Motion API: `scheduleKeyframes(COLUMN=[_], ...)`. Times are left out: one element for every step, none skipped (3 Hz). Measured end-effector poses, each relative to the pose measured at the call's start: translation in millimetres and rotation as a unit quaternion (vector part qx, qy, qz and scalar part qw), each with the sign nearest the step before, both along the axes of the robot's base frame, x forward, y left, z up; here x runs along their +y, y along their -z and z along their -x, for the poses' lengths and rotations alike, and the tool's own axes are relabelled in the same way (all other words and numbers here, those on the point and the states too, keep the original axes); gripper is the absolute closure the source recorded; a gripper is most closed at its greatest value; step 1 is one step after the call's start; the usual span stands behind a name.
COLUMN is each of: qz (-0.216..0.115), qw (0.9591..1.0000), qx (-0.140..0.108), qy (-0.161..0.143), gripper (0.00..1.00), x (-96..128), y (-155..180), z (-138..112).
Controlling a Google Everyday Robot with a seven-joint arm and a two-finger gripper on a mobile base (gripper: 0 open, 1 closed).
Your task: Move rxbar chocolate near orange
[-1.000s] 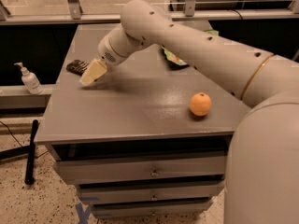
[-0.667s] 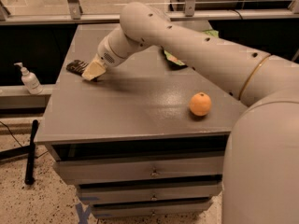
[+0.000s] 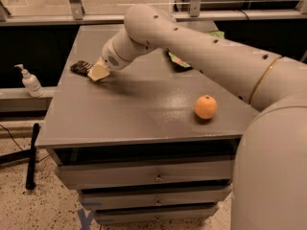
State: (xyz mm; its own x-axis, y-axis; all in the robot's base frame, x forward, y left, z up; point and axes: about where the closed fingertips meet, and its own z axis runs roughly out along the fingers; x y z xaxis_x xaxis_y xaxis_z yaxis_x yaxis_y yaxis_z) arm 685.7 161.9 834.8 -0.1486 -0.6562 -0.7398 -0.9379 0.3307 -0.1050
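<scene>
The gripper (image 3: 97, 72) has edged closer over the past second to the rxbar chocolate (image 3: 80, 67). The bar lies near the far left edge of the grey cabinet top (image 3: 144, 123), well apart from the orange (image 3: 206, 107) at the near right. We judge the pickup is only beginning, with the carry across still ahead. The gripper meets the bar's right end; it is closing on the wrapper.
</scene>
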Motion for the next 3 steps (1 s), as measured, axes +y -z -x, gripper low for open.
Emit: scheduleKeyframes(qz=[0.019,0.06,0.111], qw=[0.9996,0.9974,0.9928], qx=[-0.019,-0.039,-0.041], qy=[-0.001,0.008,0.018], gripper=[1.0,1.0,1.0], x=[-13.3,-44.9,-86.5], y=[-19.5,-43.4,-51.7], z=[-5.4,-12.5,-10.4])
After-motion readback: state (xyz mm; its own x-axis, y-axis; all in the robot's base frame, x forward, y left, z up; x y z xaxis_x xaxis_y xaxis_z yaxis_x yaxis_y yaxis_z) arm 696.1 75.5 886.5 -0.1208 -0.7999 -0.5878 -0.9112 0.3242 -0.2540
